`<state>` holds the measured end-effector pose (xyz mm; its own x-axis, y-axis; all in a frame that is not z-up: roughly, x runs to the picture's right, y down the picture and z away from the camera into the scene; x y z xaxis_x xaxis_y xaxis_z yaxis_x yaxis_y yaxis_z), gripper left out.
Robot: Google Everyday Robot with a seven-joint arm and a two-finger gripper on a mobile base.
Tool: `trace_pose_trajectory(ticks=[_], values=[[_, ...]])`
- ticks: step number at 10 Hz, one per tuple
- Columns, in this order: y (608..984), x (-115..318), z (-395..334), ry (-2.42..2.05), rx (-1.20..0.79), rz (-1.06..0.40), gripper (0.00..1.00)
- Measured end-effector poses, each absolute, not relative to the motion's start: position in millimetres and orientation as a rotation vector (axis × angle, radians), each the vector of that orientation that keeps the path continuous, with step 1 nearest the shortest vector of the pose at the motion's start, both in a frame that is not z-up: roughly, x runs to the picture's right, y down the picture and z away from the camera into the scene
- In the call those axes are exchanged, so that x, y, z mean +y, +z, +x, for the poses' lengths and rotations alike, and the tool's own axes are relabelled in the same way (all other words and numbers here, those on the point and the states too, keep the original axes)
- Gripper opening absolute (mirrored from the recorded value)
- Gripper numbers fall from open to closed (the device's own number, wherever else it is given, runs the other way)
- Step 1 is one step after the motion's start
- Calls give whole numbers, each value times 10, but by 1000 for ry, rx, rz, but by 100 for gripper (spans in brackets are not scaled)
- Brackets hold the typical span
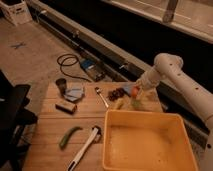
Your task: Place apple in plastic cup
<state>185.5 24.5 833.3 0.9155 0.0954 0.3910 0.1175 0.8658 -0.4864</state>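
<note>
Apple (136, 91), right of frame centre, just under the opening gripper (136, 93) and directly above the cup (135, 103) at the table's (50, 135) far edge, just beyond the yellow bin (150, 145): grasp and carry judged done, release under way.

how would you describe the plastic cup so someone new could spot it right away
Start at the big yellow bin on the wooden table and look just past its far rim. The plastic cup stands there, right under the gripper and the apple. It is pale yellow-green and see-through, unlike the dark cup far left.
</note>
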Motion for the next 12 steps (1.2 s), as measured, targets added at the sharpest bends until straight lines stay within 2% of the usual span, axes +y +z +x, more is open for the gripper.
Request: trace_pose_trajectory(ticks=[1, 3, 6, 7, 12], values=[[8407, 282, 1726, -21, -430, -532, 27], [8448, 270, 1695, -17, -434, -528, 44], [8398, 147, 1913, -2, -411, -496, 74], [8351, 82, 1995, 3, -398, -480, 80], [8386, 85, 2022, 14, -404, -474, 80]])
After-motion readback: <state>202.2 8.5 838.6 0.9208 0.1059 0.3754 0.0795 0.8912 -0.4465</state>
